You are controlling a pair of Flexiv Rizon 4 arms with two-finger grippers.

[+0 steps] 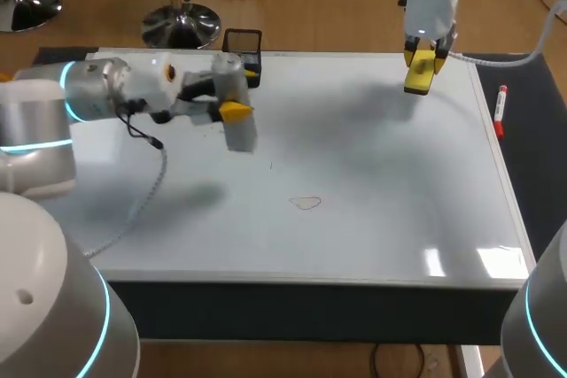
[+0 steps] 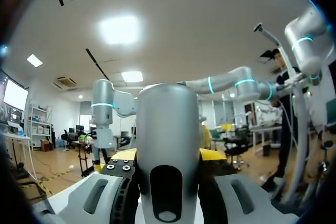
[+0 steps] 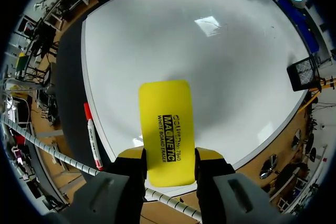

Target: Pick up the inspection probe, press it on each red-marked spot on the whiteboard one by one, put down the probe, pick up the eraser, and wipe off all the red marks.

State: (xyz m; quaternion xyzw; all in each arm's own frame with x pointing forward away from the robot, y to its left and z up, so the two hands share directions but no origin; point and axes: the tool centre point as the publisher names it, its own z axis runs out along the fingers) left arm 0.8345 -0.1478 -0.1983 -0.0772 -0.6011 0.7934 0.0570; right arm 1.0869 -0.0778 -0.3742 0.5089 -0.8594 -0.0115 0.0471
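Note:
My left gripper (image 1: 232,111) is shut on the grey cylindrical inspection probe (image 1: 237,108), holding it above the whiteboard's (image 1: 372,183) far left part. In the left wrist view the probe (image 2: 168,135) stands between the yellow fingertips (image 2: 212,154) and hides what lies ahead. My right gripper (image 1: 422,68) is shut on the yellow eraser (image 1: 419,73) over the far right corner. In the right wrist view the eraser (image 3: 167,129) sticks out over the whiteboard (image 3: 210,61). A faint thin outline mark (image 1: 306,204) sits near the board's front middle, and a tiny stroke (image 1: 271,165) is beside it.
A red-capped marker (image 1: 500,111) (image 3: 92,135) lies on the dark mat right of the board, also seen beside the right gripper. A black mesh basket (image 1: 242,44) stands at the far edge behind the probe.

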